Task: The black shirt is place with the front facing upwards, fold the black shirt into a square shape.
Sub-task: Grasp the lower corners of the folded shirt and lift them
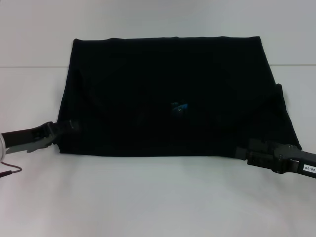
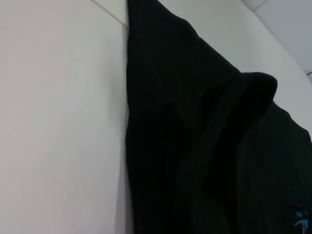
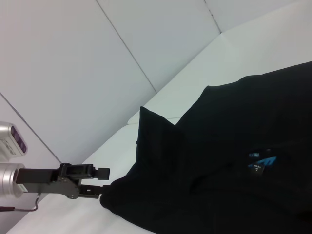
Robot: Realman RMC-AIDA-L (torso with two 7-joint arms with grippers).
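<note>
Black shirt lies folded on white surface, blue neck label near center; lettering visible in right wrist view. Left claw at shirt's 8 o'clock corner, tips touching or under the cloth, grip open. Right claw at 4 o'clock corner, tips dark against black fabric, open too.

The left arm is extended low from the left edge, its wrist tilted downward. The left gripper is seen with fingers apart, one above the other, in the right wrist view. The right arm is laid in low from the right. The right gripper is open, though its fingertips are hard to make out.
</note>
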